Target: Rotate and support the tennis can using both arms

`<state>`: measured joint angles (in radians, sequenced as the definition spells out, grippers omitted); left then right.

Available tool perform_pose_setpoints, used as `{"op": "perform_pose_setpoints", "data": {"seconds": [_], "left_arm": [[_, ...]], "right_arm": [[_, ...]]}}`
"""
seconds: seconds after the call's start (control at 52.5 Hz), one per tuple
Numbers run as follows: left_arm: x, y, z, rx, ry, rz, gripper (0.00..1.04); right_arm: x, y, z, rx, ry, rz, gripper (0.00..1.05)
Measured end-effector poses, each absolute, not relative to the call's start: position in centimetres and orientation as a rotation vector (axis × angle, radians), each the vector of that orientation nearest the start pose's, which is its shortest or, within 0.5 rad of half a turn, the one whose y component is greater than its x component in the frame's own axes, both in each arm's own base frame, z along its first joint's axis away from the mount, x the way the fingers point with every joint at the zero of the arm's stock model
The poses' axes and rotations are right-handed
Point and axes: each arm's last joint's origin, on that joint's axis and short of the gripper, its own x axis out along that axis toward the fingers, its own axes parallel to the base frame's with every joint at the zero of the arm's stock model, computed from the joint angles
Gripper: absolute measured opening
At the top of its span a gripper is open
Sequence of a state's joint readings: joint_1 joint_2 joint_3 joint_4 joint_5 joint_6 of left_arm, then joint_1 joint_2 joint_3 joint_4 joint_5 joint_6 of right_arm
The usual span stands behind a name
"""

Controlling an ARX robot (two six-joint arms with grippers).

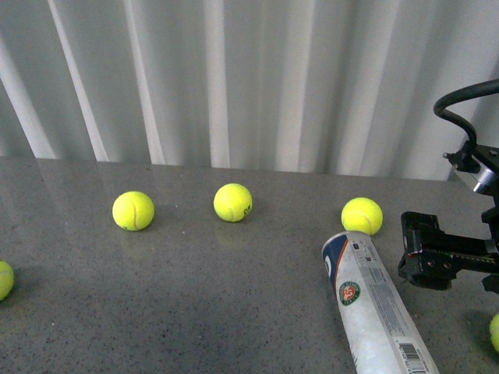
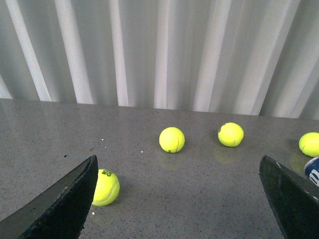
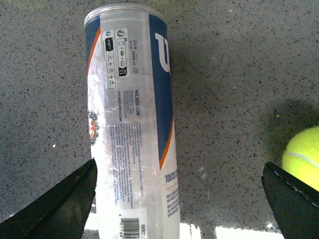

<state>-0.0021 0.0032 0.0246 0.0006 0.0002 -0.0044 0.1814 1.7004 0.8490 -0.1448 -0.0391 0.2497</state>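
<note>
The tennis can (image 1: 373,305) lies on its side on the grey table at the lower right, silver rim pointing away from me, with its round emblem and barcode facing up. My right gripper (image 1: 423,261) hovers open just right of the can's far half. In the right wrist view the can (image 3: 132,124) lies between the open fingers, close to one finger (image 3: 65,204) and far from the other. The left arm does not show in the front view. In its wrist view my left gripper (image 2: 178,172) is open over bare table, with a blue sliver of the can (image 2: 314,172) at the frame's edge.
Yellow-green tennis balls lie scattered: two (image 1: 133,210) (image 1: 233,202) at mid-table, one (image 1: 362,216) just beyond the can's rim, one (image 1: 4,279) at the left edge, one (image 1: 495,331) at the right edge. A white corrugated wall (image 1: 249,78) backs the table.
</note>
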Motion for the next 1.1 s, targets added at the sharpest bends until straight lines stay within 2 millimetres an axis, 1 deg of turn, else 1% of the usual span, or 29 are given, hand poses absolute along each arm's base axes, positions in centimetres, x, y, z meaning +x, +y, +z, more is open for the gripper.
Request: {"op": "perform_pose_setpoints", "data": {"seconds": [0.228, 0.533, 0.628, 0.742, 0.78, 0.875, 0.932, 0.99, 1.009, 1.104], "left_arm": [[9.6, 0.0, 17.2, -0.004, -0.022, -0.002, 0.98], [9.6, 0.0, 17.2, -0.004, -0.022, -0.002, 0.98], [9.6, 0.0, 17.2, -0.004, -0.022, -0.002, 0.98], [9.6, 0.0, 17.2, -0.004, -0.022, -0.002, 0.98], [9.6, 0.0, 17.2, -0.004, -0.022, -0.002, 0.98], [9.6, 0.0, 17.2, -0.004, -0.022, -0.002, 0.98], [9.6, 0.0, 17.2, -0.004, -0.022, -0.002, 0.98], [9.6, 0.0, 17.2, -0.004, -0.022, -0.002, 0.98], [9.6, 0.0, 17.2, -0.004, -0.022, -0.002, 0.98], [9.6, 0.0, 17.2, -0.004, -0.022, -0.002, 0.98]], "right_arm": [[32.2, 6.3, 12.6, 0.158, 1.041, 0.115, 0.98], [34.0, 7.5, 9.5, 0.143, 1.102, 0.132, 0.98], [35.0, 8.3, 8.4, 0.144, 1.125, 0.158, 0.98], [35.9, 9.2, 7.6, 0.133, 1.147, 0.206, 0.97], [36.0, 9.4, 7.6, 0.121, 1.156, 0.218, 0.92], [36.3, 9.8, 8.0, 0.073, 1.160, 0.266, 0.74], [36.5, 9.7, 8.2, 0.039, 1.161, 0.287, 0.63], [36.8, 9.6, 8.3, 0.041, 1.166, 0.299, 0.54], [36.9, 9.5, 8.2, 0.044, 1.167, 0.298, 0.50], [37.0, 9.4, 8.1, 0.036, 1.162, 0.305, 0.41]]}}
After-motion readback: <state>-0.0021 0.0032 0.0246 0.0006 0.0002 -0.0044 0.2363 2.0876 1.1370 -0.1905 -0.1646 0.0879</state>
